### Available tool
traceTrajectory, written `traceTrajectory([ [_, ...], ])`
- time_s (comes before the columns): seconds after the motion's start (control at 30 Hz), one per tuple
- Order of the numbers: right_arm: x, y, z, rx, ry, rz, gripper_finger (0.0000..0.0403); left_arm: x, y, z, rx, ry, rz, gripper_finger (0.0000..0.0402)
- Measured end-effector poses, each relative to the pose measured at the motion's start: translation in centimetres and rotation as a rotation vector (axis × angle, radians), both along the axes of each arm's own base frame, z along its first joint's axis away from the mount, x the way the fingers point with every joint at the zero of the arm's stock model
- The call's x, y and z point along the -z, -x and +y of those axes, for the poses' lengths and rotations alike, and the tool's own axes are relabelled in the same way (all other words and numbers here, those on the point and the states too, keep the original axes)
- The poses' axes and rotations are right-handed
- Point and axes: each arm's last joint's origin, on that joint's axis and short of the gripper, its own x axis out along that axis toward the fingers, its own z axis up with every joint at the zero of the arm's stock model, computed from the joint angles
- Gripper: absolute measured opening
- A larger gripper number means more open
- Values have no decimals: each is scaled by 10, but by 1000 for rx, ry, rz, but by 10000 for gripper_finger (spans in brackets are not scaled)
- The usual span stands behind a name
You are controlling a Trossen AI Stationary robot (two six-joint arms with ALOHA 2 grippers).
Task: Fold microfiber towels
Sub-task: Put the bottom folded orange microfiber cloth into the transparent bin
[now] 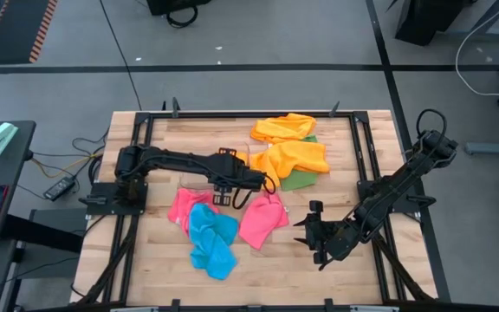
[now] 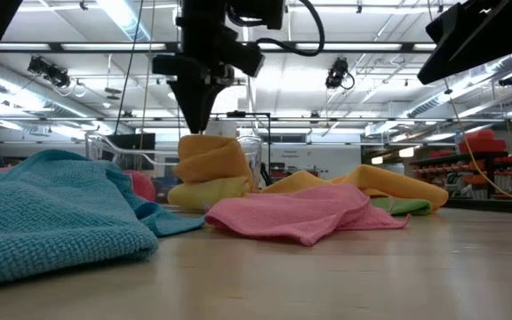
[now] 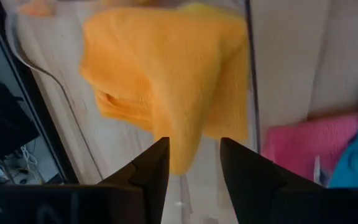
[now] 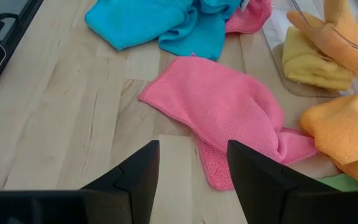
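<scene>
Directly beyond the left gripper [image 3: 193, 142], whose fingers stand apart with a clear gap and pinch nothing, a folded orange towel [image 3: 166, 81] lies inside the clear bin [image 4: 278, 68]. From table height those fingers point straight down, just above that towel. It rests on a folded yellow towel [image 2: 204, 192], so the bin holds two cloths (one orange, one yellow). Whether anything lies under the yellow one cannot be seen.

The right gripper [image 4: 193, 144] hangs over the worktop [image 1: 158, 260] with its fingers spread and empty. A crumpled pink towel [image 4: 229, 112] lies just ahead of them, apart from the tips.

Farther out from both pairs of fingers, the loose cloths lie on the worktop:
- Pink: two, the one by the right fingers and a second pink towel [image 1: 183, 208] beside the left arm.
- Blue: one heap, the blue towel [image 1: 210, 243], between the two pink ones and touching both. Its folds make it hard to say whether it is one cloth or two.
- Orange: two, a far orange towel [image 1: 284, 128] and a near orange towel [image 1: 297, 159], bunched together on the far side of the left fingers.
- Green: one green towel [image 1: 300, 180], mostly covered by the near orange one, only an edge showing.

From above, the left arm covers most of the bin.
</scene>
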Motion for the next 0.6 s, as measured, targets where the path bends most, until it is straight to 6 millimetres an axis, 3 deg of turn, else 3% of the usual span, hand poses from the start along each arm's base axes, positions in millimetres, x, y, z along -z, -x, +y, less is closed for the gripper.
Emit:
traceTrajectory([
  [0.17,0,0,0,11,-8,-6,197,5,-2,13,-55,-20,-34,129],
  [0.43,0,0,0,4,2,-5,197,55,-5,34,-20,129,-88,103],
  [0.6,0,0,0,9,9,-11,197,66,0,34,-20,149,-64,90],
])
